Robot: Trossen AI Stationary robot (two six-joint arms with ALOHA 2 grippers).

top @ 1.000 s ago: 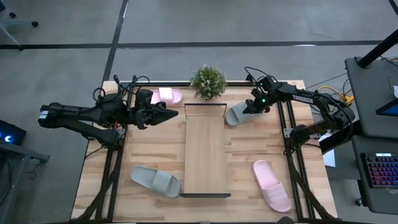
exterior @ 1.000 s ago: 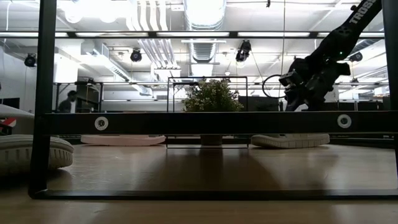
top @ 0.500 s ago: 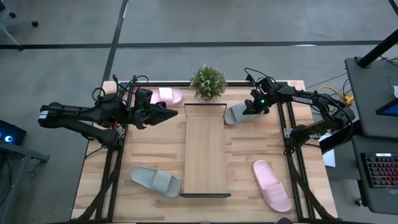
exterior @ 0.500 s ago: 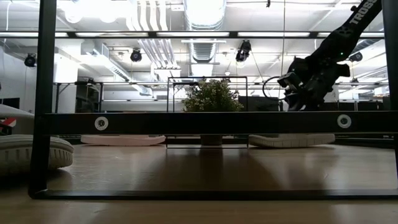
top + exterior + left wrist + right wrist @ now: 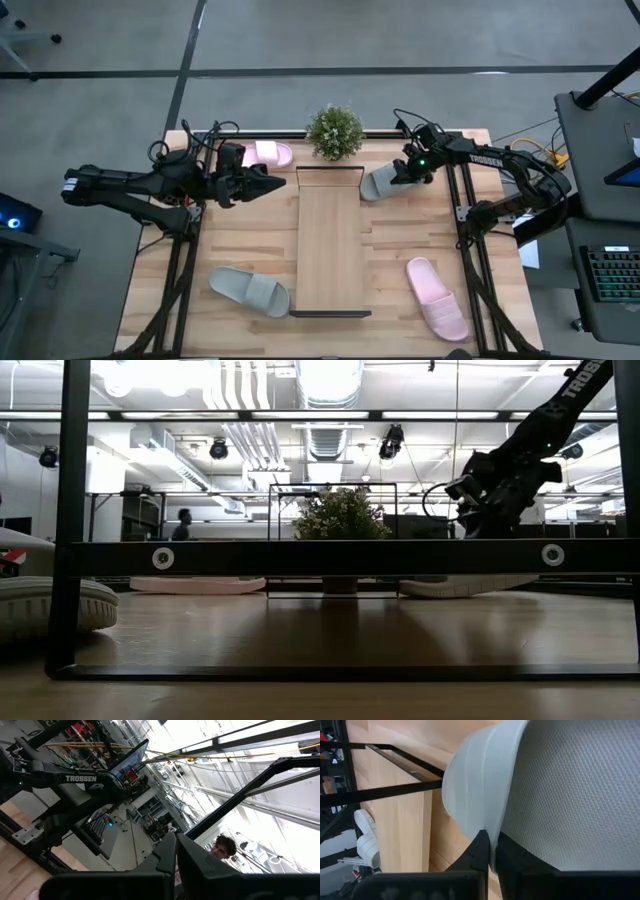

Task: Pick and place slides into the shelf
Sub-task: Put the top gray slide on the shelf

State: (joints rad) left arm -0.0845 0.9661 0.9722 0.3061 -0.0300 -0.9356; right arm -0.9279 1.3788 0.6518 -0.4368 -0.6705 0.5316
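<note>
Jaws of right gripper (image 5: 398,176) clamped on grey slide (image 5: 378,183) edge beside shelf (image 5: 330,240); left gripper (image 5: 283,183) closed, empty, above worktop (image 5: 390,240)

Bright ceiling lights (image 5: 325,380) glare white above the plant (image 5: 340,515), which looks dark against them, while the wooden table (image 5: 390,250) below it is evenly lit with soft shadows.

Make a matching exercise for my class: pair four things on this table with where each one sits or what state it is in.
Things:
1. right gripper
2. pale pink slide sandal
3. small green potted plant
4. long light-wood shelf board

Places or states:
A. bare, lying down the table's middle
B. near right corner
C. far edge, beyond the shelf
D. shut on the grey slide sandal

Pairs: 1-D, 2-B, 3-C, 4-A
</note>
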